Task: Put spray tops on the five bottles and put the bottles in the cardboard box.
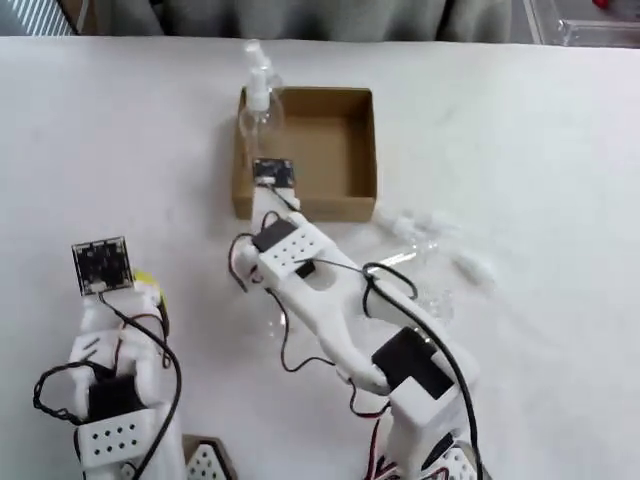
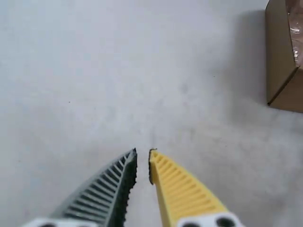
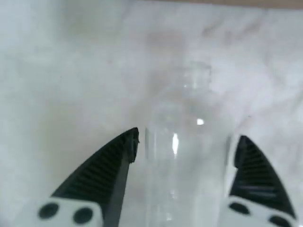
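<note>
One clear bottle (image 3: 187, 156) lies between the fingers of my right pincer (image 3: 188, 138), its long axis running with them and its neck pointing away from my wrist. The jaws are spread wide with a sliver of gap on each side, so I judge it straddled and not yet gripped. This arm is the nearer one, at the cardboard box (image 1: 320, 208), where a spray-topped bottle (image 1: 262, 115) already stands. My left pincer (image 2: 143, 158) is all but closed on nothing over bare table. No label or writing is readable.
</note>
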